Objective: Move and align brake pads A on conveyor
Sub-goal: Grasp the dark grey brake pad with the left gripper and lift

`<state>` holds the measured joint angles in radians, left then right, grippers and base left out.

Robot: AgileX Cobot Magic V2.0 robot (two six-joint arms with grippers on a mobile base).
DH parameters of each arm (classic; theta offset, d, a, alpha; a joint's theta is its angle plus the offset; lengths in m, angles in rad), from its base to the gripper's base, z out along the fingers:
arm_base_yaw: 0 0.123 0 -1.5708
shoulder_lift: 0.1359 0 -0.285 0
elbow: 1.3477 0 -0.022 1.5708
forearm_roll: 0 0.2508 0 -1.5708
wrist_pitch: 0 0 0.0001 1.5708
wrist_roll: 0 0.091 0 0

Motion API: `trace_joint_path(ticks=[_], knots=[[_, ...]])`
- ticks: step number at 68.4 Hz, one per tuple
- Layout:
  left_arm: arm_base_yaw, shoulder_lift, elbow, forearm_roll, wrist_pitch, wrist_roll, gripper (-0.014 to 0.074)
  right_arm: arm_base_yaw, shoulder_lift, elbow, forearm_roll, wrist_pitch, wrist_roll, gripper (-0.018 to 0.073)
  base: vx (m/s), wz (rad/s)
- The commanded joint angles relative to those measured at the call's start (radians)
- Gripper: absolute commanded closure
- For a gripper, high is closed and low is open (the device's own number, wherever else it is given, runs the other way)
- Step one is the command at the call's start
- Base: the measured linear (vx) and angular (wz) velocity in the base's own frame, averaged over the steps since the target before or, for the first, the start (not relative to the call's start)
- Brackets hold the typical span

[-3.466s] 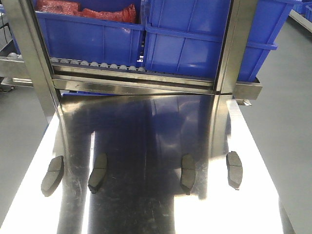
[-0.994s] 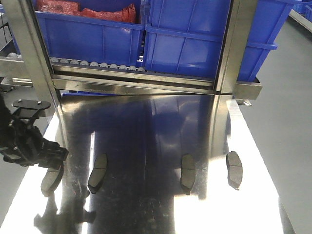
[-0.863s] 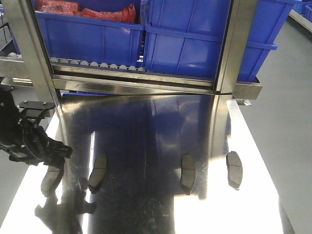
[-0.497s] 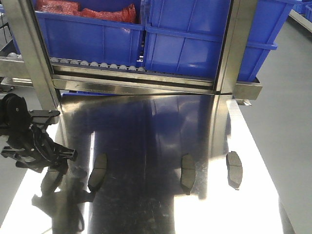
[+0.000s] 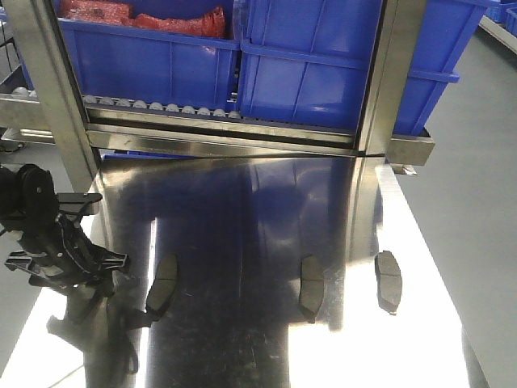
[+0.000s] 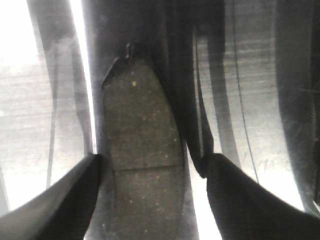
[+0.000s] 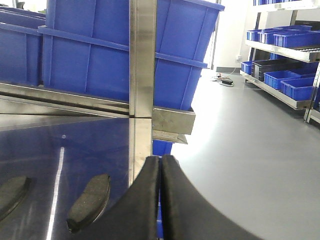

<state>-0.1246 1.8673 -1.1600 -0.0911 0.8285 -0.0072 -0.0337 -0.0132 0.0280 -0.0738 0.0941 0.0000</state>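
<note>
Though blurry, pad [image 6: 141,145] seemingly between hand [image 6: 150,163].

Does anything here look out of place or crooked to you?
Nothing looks spilled or broken. On the steel tabletop the spacing is uneven: the second pad sits much farther from the third pad than the third does from the rightmost pad. The leftmost pad lies between the open left gripper's fingers.

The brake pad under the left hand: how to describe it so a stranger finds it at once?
On the shiny steel tabletop before the blue crates, dark brake pads lie in a row. Take the pad at the left end. Only this one sits between the open fingers of the black left hand; the other three lie uncovered.
</note>
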Motion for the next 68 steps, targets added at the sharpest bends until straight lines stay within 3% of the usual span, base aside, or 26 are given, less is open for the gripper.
trace_joint_path(ticks=[1, 9, 24, 38, 51, 68], knots=[[-0.004, -0.032, -0.025, -0.007, -0.02, -0.011, 0.0174, -0.005, -0.01, 0.012, -0.008, -0.076, 0.0, 0.0571, 0.0, 0.0], [-0.005, -0.031, -0.025, -0.007, -0.018, -0.007, 0.0284, -0.005, -0.01, 0.012, -0.008, -0.076, 0.0, 0.0571, 0.0, 0.0], [-0.005, -0.038, -0.025, -0.007, -0.006, 0.007, 0.0606, -0.005, -0.01, 0.012, -0.008, -0.076, 0.0, 0.0571, 0.0, 0.0], [-0.005, -0.142, 0.029, -0.032, -0.066, 0.007, 0.0604, -0.005, -0.01, 0.012, -0.008, -0.076, 0.0, 0.0571, 0.0, 0.0], [-0.005, -0.357, 0.179, -0.033, -0.207, 0.001, 0.0604, -0.005, -0.01, 0.012, -0.008, -0.076, 0.0, 0.0571, 0.0, 0.0], [-0.005, -0.663, 0.34, -0.035, -0.266, 0.05, 0.0603, -0.005, -0.01, 0.012, -0.008, -0.076, 0.0, 0.0571, 0.0, 0.0]])
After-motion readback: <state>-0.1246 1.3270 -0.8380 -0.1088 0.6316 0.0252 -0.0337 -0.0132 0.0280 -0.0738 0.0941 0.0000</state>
